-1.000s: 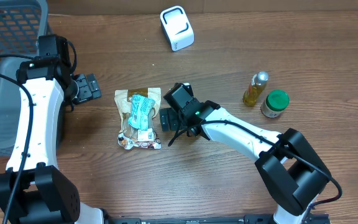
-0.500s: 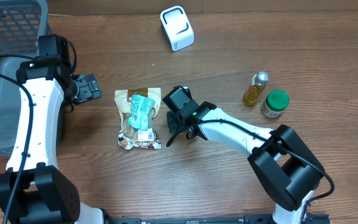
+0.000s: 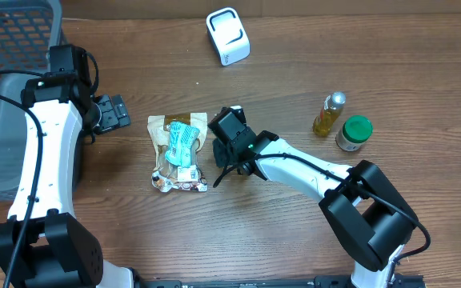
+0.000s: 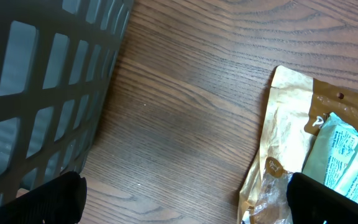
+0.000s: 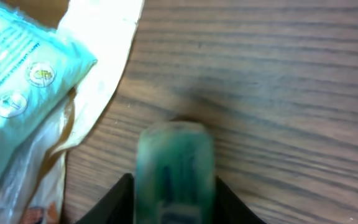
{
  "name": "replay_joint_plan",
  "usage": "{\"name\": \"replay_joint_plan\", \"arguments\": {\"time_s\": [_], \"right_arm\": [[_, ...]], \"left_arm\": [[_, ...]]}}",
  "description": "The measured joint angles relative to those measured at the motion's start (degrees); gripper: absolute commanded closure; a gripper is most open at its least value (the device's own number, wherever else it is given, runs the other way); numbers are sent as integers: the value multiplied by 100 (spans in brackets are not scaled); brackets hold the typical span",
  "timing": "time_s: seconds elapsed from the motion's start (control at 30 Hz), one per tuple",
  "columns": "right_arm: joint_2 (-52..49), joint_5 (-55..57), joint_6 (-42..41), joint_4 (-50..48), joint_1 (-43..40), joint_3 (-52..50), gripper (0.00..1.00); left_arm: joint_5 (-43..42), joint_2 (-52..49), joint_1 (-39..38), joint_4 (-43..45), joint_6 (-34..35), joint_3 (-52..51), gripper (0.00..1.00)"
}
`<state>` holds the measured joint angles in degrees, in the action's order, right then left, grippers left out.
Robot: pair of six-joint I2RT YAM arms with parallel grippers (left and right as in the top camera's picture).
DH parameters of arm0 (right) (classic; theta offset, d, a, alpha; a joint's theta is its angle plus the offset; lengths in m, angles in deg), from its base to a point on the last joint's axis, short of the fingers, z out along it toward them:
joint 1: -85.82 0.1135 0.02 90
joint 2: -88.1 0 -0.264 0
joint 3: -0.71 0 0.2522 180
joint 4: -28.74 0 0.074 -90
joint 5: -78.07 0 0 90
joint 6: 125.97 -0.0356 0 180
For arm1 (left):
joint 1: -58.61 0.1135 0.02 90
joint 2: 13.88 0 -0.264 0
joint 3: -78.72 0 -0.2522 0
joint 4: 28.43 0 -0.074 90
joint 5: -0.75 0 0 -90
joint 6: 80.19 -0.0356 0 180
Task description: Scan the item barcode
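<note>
Starting wide on the wooden table [image 3: 294,248], then left to the grey basket [image 3: 6,48] hugging the edge. Down the middle to the tan snack pouch [image 3: 178,172], lying flat with a teal packet [image 3: 181,142] on top. Up to the white scanner [image 3: 228,36] at the far edge, well apart from everything else. Off right to the yellow bottle [image 3: 329,114] and the green-lidded jar [image 3: 354,133], standing just beside each other.

Now to the left gripper [image 3: 121,111]: spread wide, holding nothing, parked between basket and pouch. Across to the right gripper [image 3: 219,154], low at the table just beside the pouch's right edge. Pinching, by the look of the wrist view, a small greenish item [image 5: 175,155] between its fingers. Too blurred to name, and hidden under the claw from overhead.

Reads as the pick-up step: grip on, scan not yet done. Calls next for a clean lift off the wood, a carry up toward the scanner, and a turn of the wrist to show it the barcode side. Worth watching for slip on so small a piece, and for snagging the pouch's edge on the way up.
</note>
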<state>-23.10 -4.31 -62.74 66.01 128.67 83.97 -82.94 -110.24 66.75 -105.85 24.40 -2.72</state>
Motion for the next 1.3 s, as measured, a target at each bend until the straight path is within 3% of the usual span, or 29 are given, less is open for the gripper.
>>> {"name": "replay_joint_plan", "arguments": {"time_s": [0.03,0.07,0.1,0.13,0.3,0.37,0.4,0.43,0.5,0.9,1.2,1.23,1.27,1.3], "right_arm": [[0,59,4,-4,0,0,73],[0,96,2,-7,0,0,65],[0,151,2,0,0,0,49],[0,166,28,4,0,0,42],[0,229,4,-22,0,0,41],[0,232,0,-31,0,0,44],[0,234,4,-35,0,0,61],[0,245,4,-35,0,0,71],[0,299,22,-31,0,0,82],[168,944,2,378,0,0,82],[280,1045,9,619,0,0,69],[280,1034,-4,616,0,-2,63],[280,1029,-2,612,0,-4,45],[280,1023,-2,603,0,-13,39]], "left_arm": [[0,0,0,2,-2,0,1],[0,0,0,2,-2,0,1],[0,0,0,0,0,0,0],[2,0,0,2,-2,0,0],[0,0,0,2,0,0,0],[0,0,0,2,-2,0,0],[2,0,0,0,0,0,0],[0,0,0,2,0,0,0],[2,0,0,2,0,0,0],[0,0,0,2,0,0,0],[0,0,0,2,0,0,0],[2,0,0,2,-2,0,0],[2,0,0,2,0,0,1],[0,0,0,2,-2,0,0]]}}
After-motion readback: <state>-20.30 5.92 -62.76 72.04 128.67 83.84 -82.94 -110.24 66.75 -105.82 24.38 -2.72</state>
